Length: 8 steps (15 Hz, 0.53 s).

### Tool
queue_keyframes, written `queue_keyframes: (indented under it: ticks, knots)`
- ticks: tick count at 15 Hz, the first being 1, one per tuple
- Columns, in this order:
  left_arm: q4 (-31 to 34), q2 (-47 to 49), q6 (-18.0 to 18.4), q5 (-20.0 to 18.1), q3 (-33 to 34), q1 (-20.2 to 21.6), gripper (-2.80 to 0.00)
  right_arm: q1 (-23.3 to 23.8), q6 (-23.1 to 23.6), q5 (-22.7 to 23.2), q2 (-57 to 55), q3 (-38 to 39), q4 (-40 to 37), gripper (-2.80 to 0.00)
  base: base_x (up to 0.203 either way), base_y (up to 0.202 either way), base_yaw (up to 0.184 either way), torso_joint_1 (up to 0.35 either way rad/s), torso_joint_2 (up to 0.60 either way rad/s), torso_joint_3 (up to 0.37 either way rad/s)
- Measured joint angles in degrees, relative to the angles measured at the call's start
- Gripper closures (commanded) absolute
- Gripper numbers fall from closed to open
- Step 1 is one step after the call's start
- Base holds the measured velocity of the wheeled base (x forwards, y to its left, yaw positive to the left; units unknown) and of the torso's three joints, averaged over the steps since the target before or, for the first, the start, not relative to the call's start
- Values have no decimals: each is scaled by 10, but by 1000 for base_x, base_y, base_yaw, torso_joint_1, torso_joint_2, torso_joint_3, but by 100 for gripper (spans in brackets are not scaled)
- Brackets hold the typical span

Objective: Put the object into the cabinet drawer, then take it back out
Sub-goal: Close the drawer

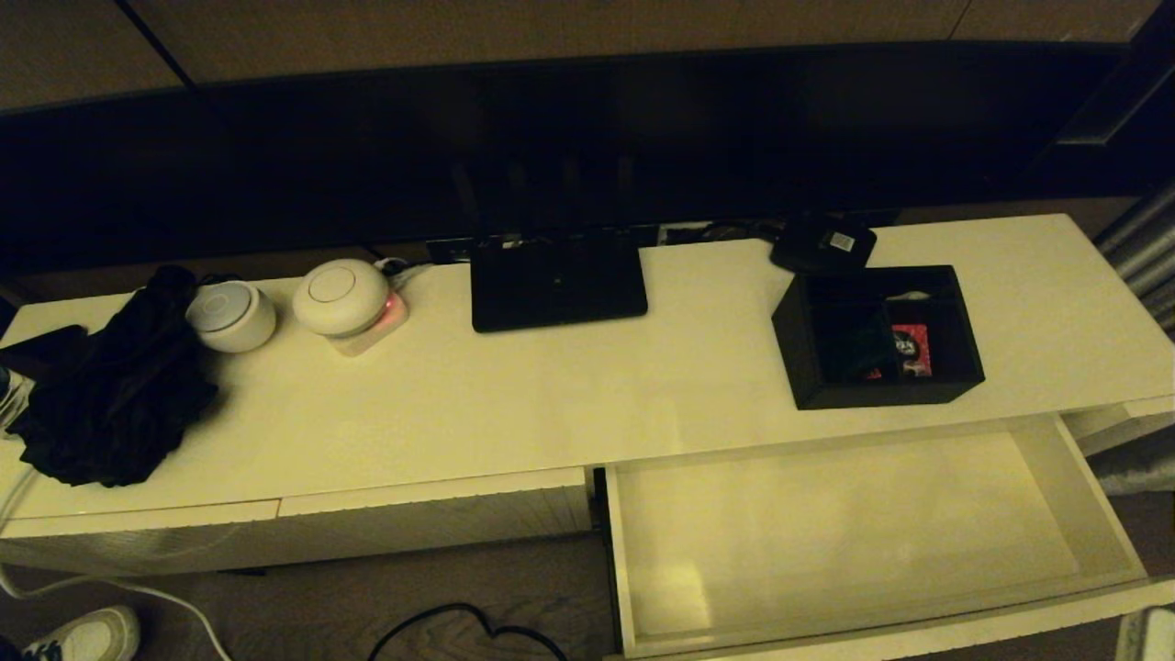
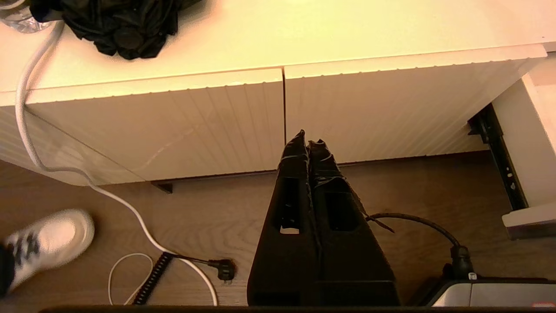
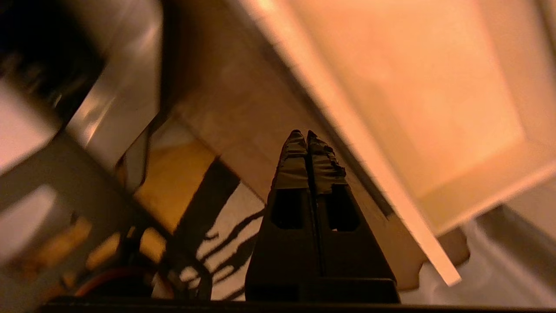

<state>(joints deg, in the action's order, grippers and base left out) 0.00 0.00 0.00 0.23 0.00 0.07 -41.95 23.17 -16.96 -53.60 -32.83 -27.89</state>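
**White cabinet top, drawer pulled out**

White cabinet top (image 1: 514, 395), dim room. Left gripper (image 2: 307, 141): fingers pressed together, empty, low before closed ribbed drawer fronts (image 2: 278, 117). Right gripper (image 3: 304, 138): fingers pressed together, empty, just under open cabinet drawer (image 1: 1092, 496). Black box (image 1: 877, 335): on top behind drawer, apart from both grippers. Beyond: router (image 1: 557, 280), black cloth (image 1: 110, 395).

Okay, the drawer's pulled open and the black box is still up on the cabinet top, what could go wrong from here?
1. The black divided box sits near the top's front edge, right above the open drawer; a clumsy grip could tip it and spill the loose red packets.
2. The small black device sits just behind the box; a reach from the back could knock it.
3. Both tools, left and right, are shut and low by the cabinet front; rising, the right could catch the drawer.
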Motion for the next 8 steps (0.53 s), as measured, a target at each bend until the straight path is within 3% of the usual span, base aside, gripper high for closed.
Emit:
queue_keyframes:
  ticks: [5, 8]
  knots:
    - [0, 0, 0, 0, 0, 0, 0, -109, 0, 4, 23, 30, -38, 0, 0, 0, 0, 0, 0, 0]
    - [0, 0, 0, 0, 0, 0, 0, -143, 1, 13, 7, 58, -36, 0, 0, 0, 0, 0, 0, 0]
